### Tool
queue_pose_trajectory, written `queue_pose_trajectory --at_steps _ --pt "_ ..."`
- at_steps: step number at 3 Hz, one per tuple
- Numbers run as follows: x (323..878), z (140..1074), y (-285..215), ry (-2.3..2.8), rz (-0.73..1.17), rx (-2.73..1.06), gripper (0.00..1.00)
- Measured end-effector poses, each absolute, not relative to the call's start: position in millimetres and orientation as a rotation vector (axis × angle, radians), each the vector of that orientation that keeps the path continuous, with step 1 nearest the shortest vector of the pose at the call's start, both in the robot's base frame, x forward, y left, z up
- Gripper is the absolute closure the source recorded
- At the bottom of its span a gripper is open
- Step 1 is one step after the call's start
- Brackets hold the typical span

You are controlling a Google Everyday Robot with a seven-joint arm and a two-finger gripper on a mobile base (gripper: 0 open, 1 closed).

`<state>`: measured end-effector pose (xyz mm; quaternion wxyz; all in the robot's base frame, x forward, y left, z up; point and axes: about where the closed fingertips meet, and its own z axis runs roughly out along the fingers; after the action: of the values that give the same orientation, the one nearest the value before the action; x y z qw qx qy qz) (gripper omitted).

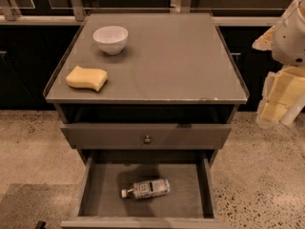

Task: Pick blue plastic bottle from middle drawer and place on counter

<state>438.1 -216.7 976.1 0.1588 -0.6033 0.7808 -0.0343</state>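
Note:
The blue plastic bottle (147,189) lies on its side on the floor of the open middle drawer (188,194), with its white cap pointing left. The counter (181,56) is the flat grey cabinet top above it. My gripper (279,101) hangs at the right edge of the view, beside the counter's right side and above its top. It is well to the right of and above the bottle and holds nothing that I can see.
A white bowl (110,39) stands at the counter's back left. A yellow sponge (86,78) lies at its front left. A shut drawer front with a small round knob (147,139) sits above the open drawer. Speckled floor surrounds the cabinet.

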Motion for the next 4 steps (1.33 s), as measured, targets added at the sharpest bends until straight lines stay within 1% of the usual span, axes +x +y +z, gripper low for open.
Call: queue_pose_trajectory --at_steps 2,3,4 --pt "435 973 -218 2.217 -0.1 -1.701 0.0" --pt "408 956 -206 2.134 -0.048 -1.673 0.0" --pt "385 896 -195 2.084 0.109 -1.586 0.0"
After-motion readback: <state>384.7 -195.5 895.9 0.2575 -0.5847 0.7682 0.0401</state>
